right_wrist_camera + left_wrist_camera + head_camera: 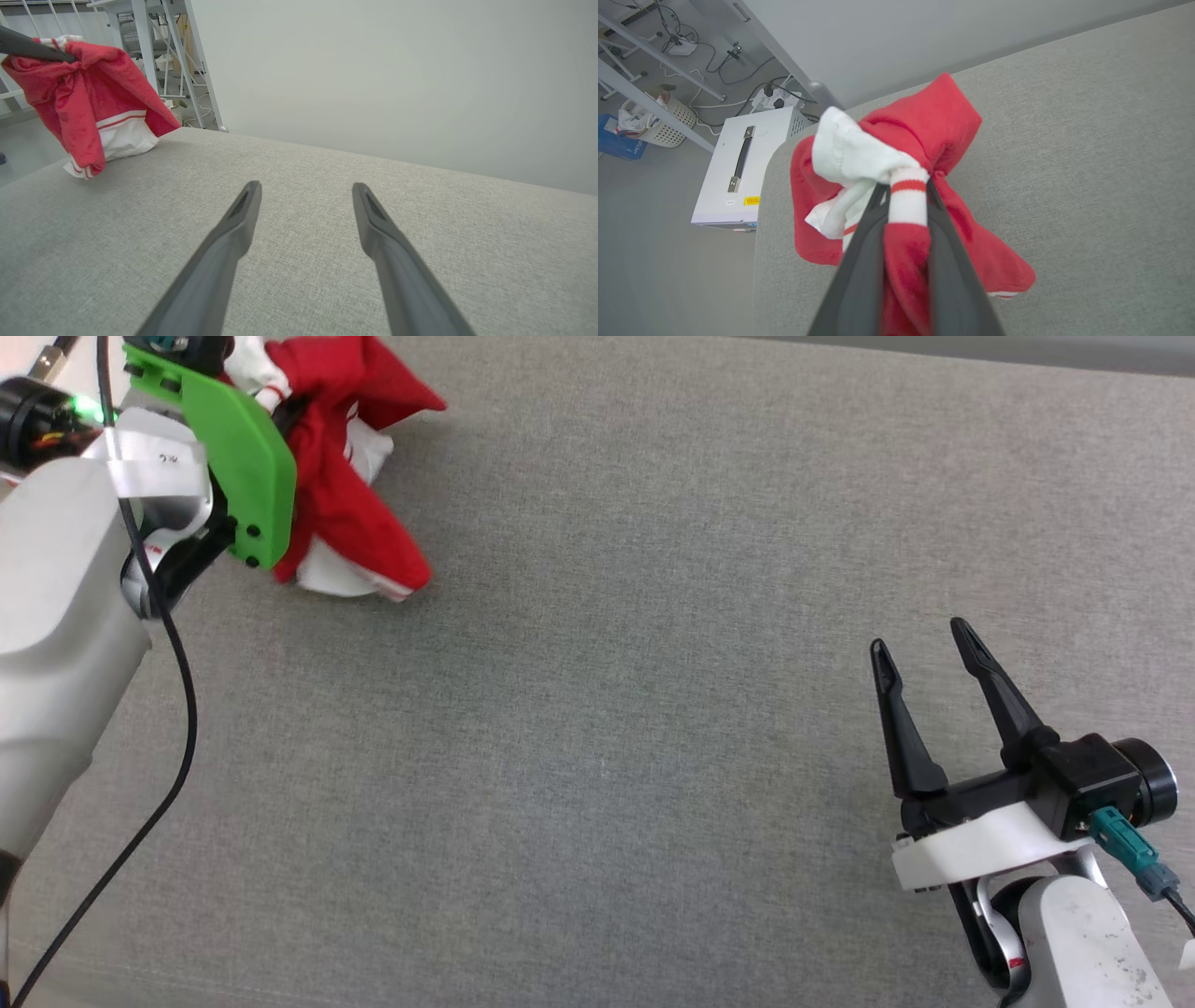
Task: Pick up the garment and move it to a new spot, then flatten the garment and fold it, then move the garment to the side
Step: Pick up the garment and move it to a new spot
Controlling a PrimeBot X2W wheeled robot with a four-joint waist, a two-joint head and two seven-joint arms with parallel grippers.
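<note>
Head view: the garment [345,513], a red jersey T-shirt with white sleeves, hangs in a crumpled bunch at the far left corner of the grey cloth-covered bench [607,756], partly behind the green plate [243,457] on the left arm [56,569]. The right gripper [920,639] hovers near the bench's right side, well apart from the shirt, its fingers spread and empty.

Left wrist view: the left gripper [906,186] is clamped on a striped white-and-red cuff and the red cloth below it. The rest of the shirt droops beneath.

Right wrist view: the shirt's lowest folds appear to touch the bench near its edge, and the right gripper's fingers stand wide apart over bare cloth.

By my judgement the pick-up is made, but the carry to a new spot is unfinished. Flattening, folding and the final move aside all remain.
</note>
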